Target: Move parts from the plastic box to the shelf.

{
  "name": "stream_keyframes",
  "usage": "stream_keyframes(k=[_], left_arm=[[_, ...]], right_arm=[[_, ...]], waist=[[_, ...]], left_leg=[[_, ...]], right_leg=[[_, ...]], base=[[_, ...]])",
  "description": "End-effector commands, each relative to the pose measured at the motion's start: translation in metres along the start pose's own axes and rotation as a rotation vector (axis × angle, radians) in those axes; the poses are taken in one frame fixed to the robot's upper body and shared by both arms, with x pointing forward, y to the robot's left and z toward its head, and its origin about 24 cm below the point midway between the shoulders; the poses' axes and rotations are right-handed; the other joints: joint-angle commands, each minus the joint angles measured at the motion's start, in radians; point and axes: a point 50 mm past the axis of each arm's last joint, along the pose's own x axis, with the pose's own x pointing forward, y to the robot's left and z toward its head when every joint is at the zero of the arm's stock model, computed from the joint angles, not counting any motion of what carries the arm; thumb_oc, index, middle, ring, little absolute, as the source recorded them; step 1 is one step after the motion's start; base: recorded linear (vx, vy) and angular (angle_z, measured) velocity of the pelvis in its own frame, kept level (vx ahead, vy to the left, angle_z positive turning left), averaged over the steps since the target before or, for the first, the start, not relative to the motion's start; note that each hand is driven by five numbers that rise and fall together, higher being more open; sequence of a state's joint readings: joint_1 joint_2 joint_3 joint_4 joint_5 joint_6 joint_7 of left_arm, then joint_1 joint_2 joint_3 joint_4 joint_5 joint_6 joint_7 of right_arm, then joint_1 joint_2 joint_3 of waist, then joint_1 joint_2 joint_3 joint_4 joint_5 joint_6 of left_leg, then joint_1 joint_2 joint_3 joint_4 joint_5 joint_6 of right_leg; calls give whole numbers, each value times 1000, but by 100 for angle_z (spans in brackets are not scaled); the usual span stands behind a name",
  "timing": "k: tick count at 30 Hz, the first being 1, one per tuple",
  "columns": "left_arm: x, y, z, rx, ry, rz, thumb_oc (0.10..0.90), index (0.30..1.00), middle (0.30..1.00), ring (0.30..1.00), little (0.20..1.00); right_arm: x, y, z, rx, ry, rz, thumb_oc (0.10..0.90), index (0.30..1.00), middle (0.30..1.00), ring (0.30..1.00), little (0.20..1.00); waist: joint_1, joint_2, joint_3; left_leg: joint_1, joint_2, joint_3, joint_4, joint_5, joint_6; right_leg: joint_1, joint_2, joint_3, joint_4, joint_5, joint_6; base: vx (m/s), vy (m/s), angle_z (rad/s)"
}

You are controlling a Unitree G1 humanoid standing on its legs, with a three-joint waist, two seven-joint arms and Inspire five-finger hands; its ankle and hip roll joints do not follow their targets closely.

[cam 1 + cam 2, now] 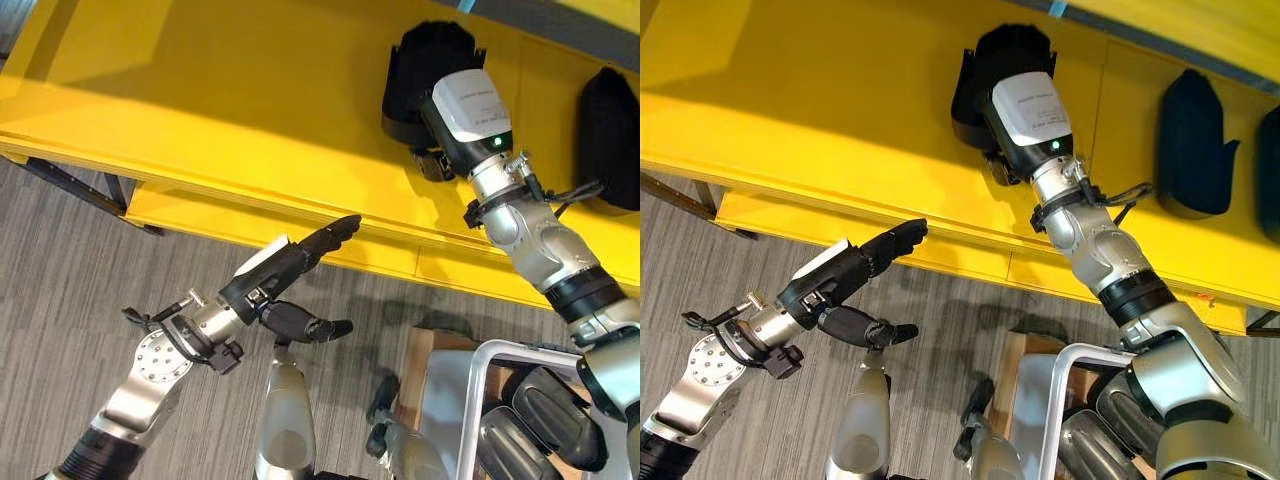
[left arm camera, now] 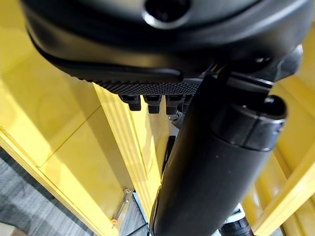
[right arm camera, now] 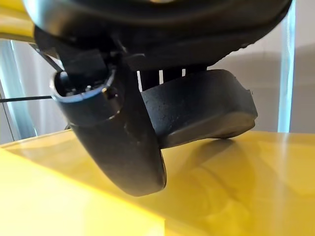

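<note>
Gripping a black part (image 1: pixel 990 75) just above the yellow shelf (image 1: pixel 820 120), upper centre, right hand (image 1: pixel 1002 165); left hand (image 1: pixel 855 268) spread wide, lower left.

The shelf (image 1: pixel 200 120) runs across the top of the frame, its front edge slanting down toward the right. Just above it, upper centre-right, the right hand (image 3: pixel 147 123) holds a part. At the right edge, well apart, a second part (image 1: pixel 610 135) rests on the same shelf. Lower left, the left hand (image 1: pixel 285 265) hovers just before the shelf's front edge. In the bottom right corner sits the plastic box (image 1: pixel 530 400).
</note>
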State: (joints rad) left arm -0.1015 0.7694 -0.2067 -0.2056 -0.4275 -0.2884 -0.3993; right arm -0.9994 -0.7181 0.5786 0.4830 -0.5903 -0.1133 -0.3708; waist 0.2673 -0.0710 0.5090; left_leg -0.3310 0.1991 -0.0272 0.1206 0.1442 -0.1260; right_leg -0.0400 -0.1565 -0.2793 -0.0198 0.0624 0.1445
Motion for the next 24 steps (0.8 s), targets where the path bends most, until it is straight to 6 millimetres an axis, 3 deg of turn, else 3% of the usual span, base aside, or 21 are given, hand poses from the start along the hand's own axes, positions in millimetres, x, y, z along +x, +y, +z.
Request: stream_keyframes(k=[1, 11, 24], left_arm=[[7, -5, 34, 24, -241, 5, 900, 1000, 1000, 1000, 1000], [12, -2, 37, 24, -281, 57, 900, 1000, 1000, 1000, 1000], [10, -3, 36, 19, -292, 100, 900, 1000, 1000, 1000, 1000]], right_arm=[[35, -70, 8, -62, -60, -291, 400, 300, 300, 300, 300], [29, -64, -29, -55, 171, -255, 400, 300, 300, 300, 300], [1, -59, -43, -41, 152, -204, 400, 300, 300, 300, 300]], waist=[[-7, 3, -63], [-44, 33, -43], [-100, 35, -39]], left_leg=[[1, -29, -6, 121, -185, 45], [-14, -30, 21, 134, -191, 53], [20, -17, 56, 121, -196, 52]], right_leg=[[-68, -20, 33, 116, -86, -27], [-126, -31, 58, 148, -83, -32], [-141, -33, 88, 145, -72, -31]], base=[[-135, 56, -1], [-58, 41, -5], [-32, 18, -6]])
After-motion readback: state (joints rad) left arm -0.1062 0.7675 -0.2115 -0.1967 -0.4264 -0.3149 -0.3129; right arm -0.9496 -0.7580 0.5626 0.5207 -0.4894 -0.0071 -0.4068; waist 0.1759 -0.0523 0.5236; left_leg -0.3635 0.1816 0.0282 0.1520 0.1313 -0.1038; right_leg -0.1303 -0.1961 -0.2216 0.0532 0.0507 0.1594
